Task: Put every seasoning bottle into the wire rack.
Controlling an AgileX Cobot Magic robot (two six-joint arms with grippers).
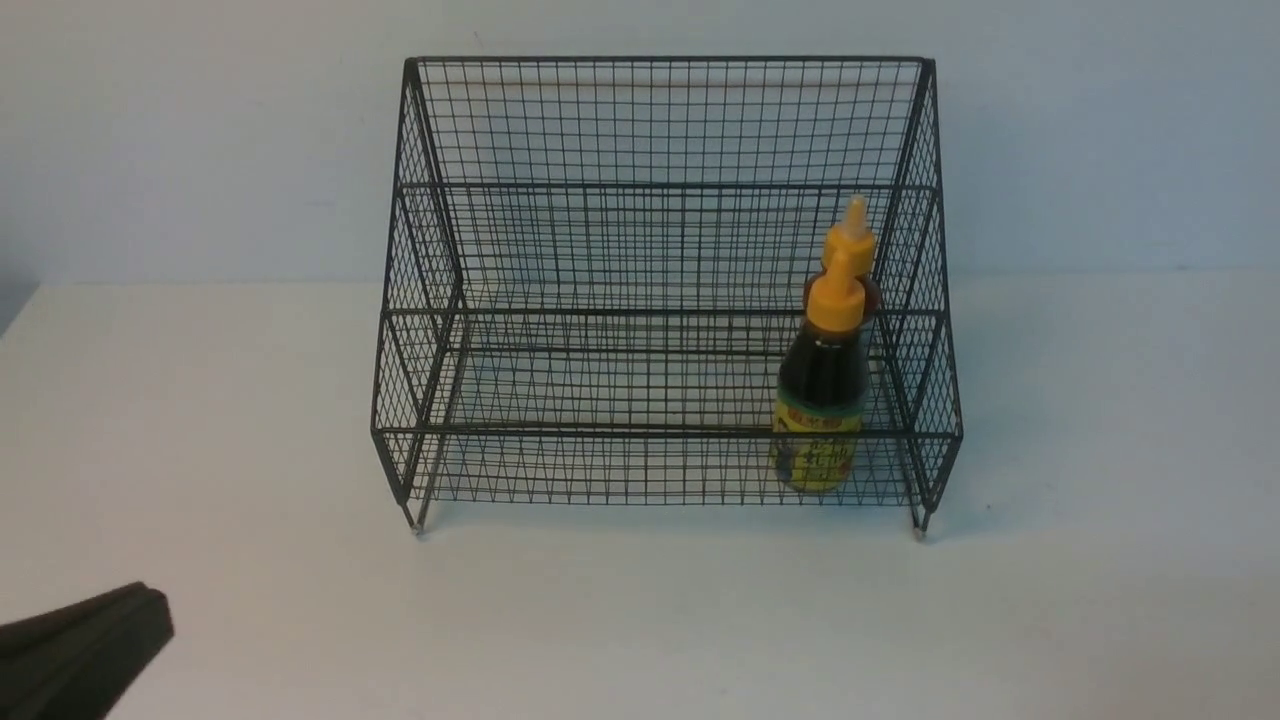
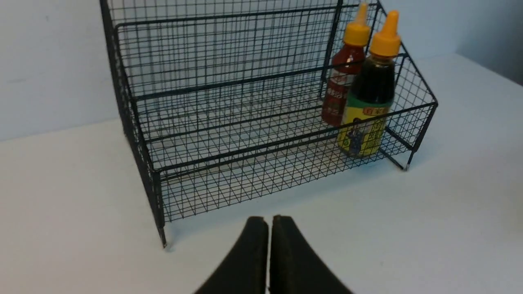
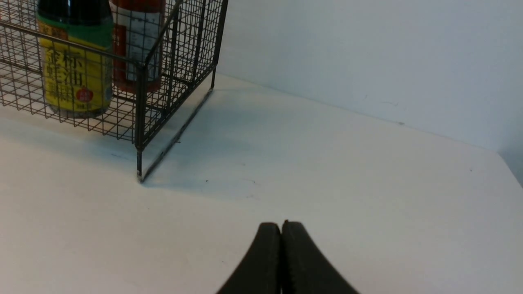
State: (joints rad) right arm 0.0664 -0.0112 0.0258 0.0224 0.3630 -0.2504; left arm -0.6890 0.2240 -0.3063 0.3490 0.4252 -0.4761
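Note:
The black wire rack (image 1: pixel 660 130) stands in the middle of the white table. The near-black seasoning bottle (image 1: pixel 822 400) with a yellow-green label stands upright in the rack's lower front tier at the right end. Right behind it, on the same tier, stands the red seasoning bottle (image 2: pixel 341 81), mostly hidden in the front view. My left gripper (image 2: pixel 269 219) is shut and empty, low at the front left (image 1: pixel 150 612), well away from the rack. My right gripper (image 3: pixel 281 224) is shut and empty over bare table to the right of the rack (image 3: pixel 141 94); the front view does not show it.
A pale wall (image 1: pixel 200 140) runs close behind the rack. The white table (image 1: pixel 640 620) extends in front of the rack and to both sides. Its right edge (image 3: pixel 508 163) shows in the right wrist view.

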